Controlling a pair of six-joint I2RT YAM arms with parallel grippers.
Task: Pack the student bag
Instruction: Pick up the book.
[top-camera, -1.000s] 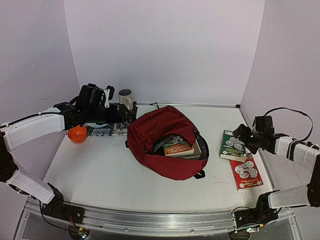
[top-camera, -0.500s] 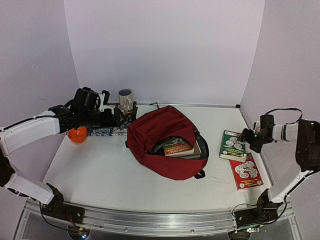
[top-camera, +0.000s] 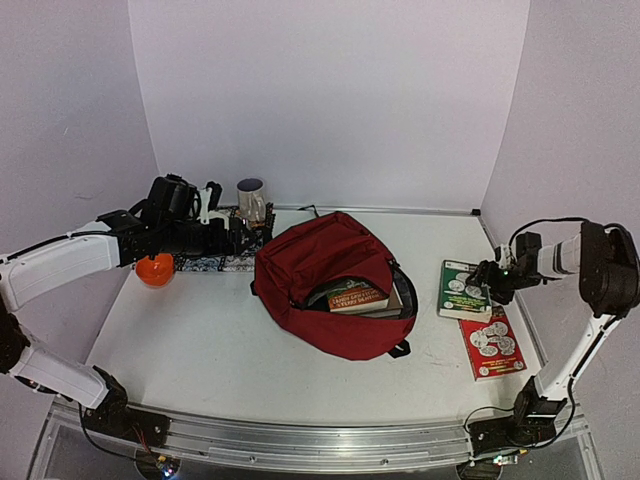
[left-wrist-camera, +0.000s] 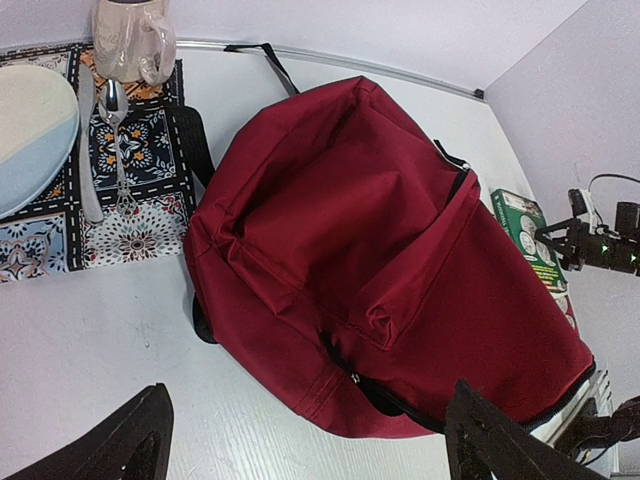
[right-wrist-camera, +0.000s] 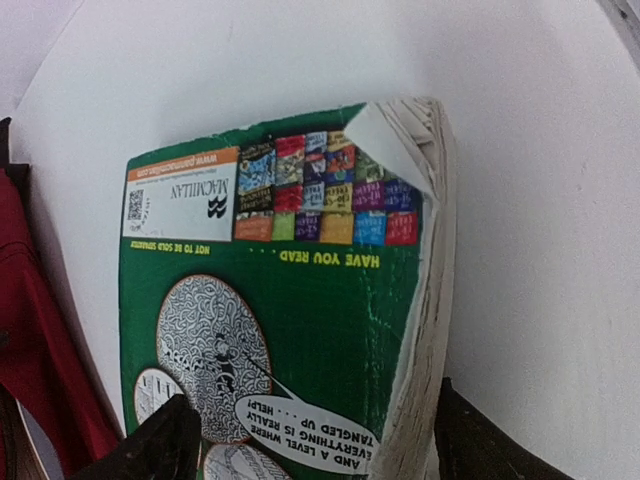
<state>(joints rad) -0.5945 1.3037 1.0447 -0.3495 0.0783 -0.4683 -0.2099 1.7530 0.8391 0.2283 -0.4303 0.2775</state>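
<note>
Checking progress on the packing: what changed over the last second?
The right arm folded up, its elbow rising, while the right hand kept to the green book and began narrowing around its edge; no firm grip shows yet. The left arm edged back slightly. The bag, red book and mug stayed put.

On the white table (top-camera: 200, 350) at my far left, a patterned placemat (left-wrist-camera: 140, 215) lies flat. It carries a pale plate (left-wrist-camera: 30, 135), a knife (left-wrist-camera: 88, 170) and a spoon (left-wrist-camera: 119, 150) side by side. An upright mug (left-wrist-camera: 133, 40) stands at its far edge. An orange bowl (top-camera: 155, 269) sits just beside its near left corner.
</note>
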